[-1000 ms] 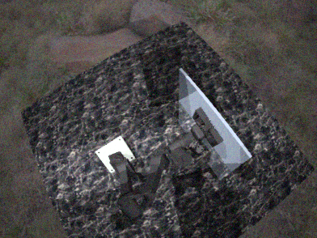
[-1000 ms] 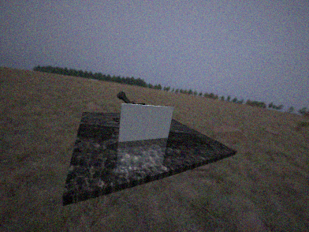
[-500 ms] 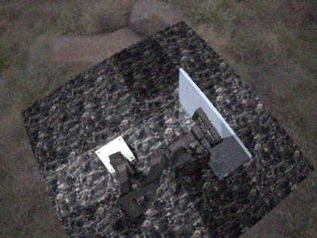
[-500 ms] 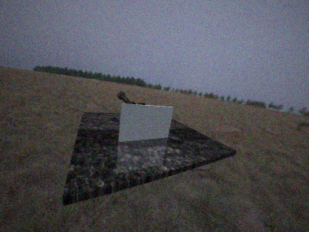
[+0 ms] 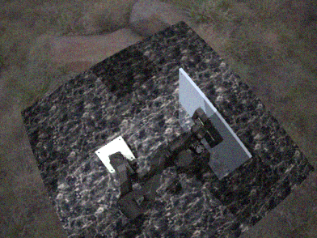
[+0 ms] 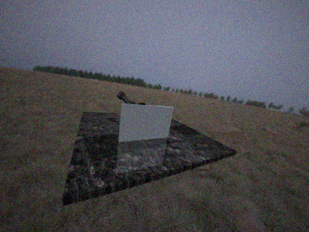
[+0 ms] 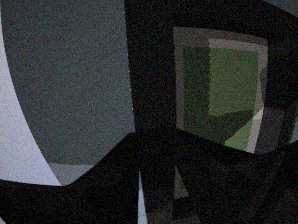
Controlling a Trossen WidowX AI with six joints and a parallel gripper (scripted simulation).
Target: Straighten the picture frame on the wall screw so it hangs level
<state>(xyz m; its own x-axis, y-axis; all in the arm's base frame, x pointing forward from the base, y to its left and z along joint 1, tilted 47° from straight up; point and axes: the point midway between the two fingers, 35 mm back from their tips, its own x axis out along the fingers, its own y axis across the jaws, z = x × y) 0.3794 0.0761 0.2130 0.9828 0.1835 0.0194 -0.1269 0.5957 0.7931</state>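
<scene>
The dark picture frame (image 5: 215, 138) (image 7: 150, 65) hangs at the pale wall panel (image 5: 188, 93) (image 6: 146, 122) (image 7: 65, 90); a green picture (image 7: 220, 75) shows inside it in the wrist view. My gripper (image 5: 202, 131) (image 7: 152, 137) is shut on the frame's side bar, the one at the left in the wrist view, with a dark finger on each side of it. The exterior camera sees the panel from behind, so the frame and gripper are hidden there. The screw and notched strip are hidden. I cannot tell the frame's exact tilt from these dark views.
The panel stands upright on the dark marbled table (image 5: 73, 121) (image 6: 197, 144). The arm reaches from near the white plate (image 5: 117, 146) toward the panel. Part of the arm (image 6: 122, 95) shows above the panel's top edge in the exterior view. Rocks (image 5: 150, 18) lie beyond the table.
</scene>
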